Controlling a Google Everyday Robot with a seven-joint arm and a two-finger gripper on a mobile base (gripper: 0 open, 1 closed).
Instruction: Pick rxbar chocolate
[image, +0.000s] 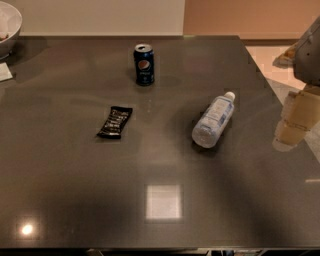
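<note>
The rxbar chocolate (115, 122) is a small flat bar in a black crinkly wrapper with faint white print. It lies flat on the dark grey table (75, 190), left of the middle. My gripper (291, 131) hangs over the table's right edge, far to the right of the bar and just right of the water bottle. It holds nothing that I can see.
A dark blue soda can (144, 64) stands upright behind the bar. A clear plastic water bottle (214, 120) lies on its side at centre right. A white bowl (7, 27) and a white paper (5, 71) sit at the far left corner.
</note>
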